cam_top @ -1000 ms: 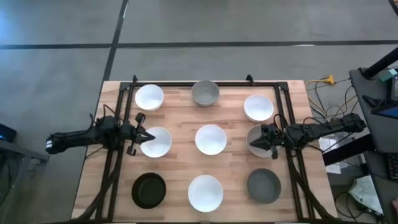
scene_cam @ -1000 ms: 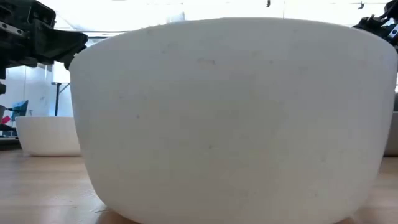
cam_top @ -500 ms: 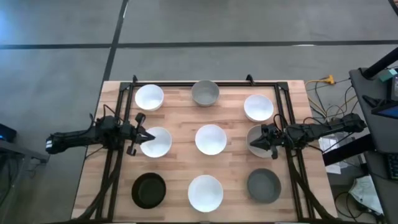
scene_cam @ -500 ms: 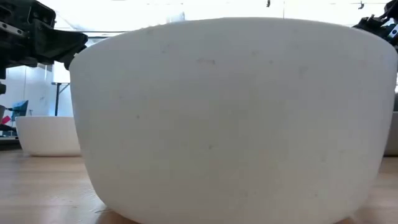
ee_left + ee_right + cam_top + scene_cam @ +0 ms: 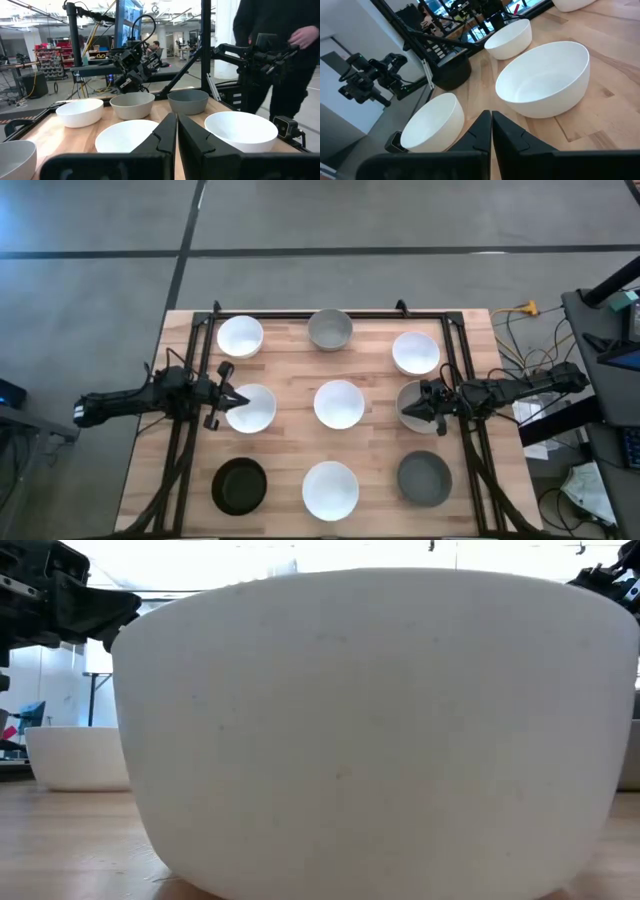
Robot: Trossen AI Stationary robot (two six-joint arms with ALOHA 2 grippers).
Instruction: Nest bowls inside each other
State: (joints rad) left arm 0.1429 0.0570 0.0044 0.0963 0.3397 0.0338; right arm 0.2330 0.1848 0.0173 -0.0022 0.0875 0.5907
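Nine bowls stand apart in three rows of three on the wooden table (image 5: pixel 290 370). The far row is white (image 5: pixel 240 335), grey (image 5: pixel 330 328), white (image 5: pixel 415 352). The middle row is white (image 5: pixel 255 410), white (image 5: pixel 339 403), and a shaded one (image 5: pixel 420 395). The near row is black (image 5: pixel 240 485), white (image 5: pixel 330 488), grey (image 5: pixel 424 477). My left gripper (image 5: pixel 238 399) is shut and points level above the middle-left bowl's left rim. My right gripper (image 5: pixel 408 412) is shut and hovers over the middle-right bowl. The near white bowl (image 5: pixel 370 720) fills the low view.
A black tube frame (image 5: pixel 185 430) runs along the table's left, far and right sides. Cables and equipment (image 5: pixel 590 410) lie off the right edge. A person (image 5: pixel 280 45) stands beyond the table's near side. Bare wood shows between the bowls.
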